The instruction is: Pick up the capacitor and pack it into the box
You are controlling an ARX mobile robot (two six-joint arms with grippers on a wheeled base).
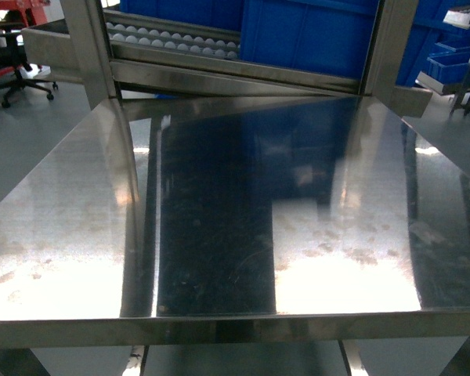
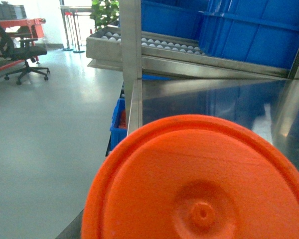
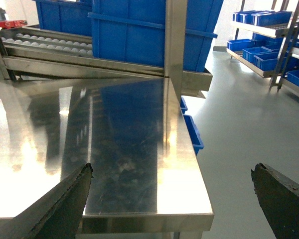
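The polished stainless-steel tabletop (image 1: 219,235) carries nothing visible from the head camera: neither the pale pink plastic box nor either arm appears in that view. In the left wrist view, a glossy orange-red rounded disc with a small dimple (image 2: 199,184) fills the lower frame, right against the lens. It is probably the end of the capacitor carried by the left arm, and the left jaws are closed on it. The right gripper (image 3: 172,199) hovers in front of the tabletop's near right corner with its dark jaws spread wide and nothing between them. Large blue plastic bins (image 3: 139,30) stand behind on a roller rack. I judge this a carrying step; next, the box must be found before any placing.
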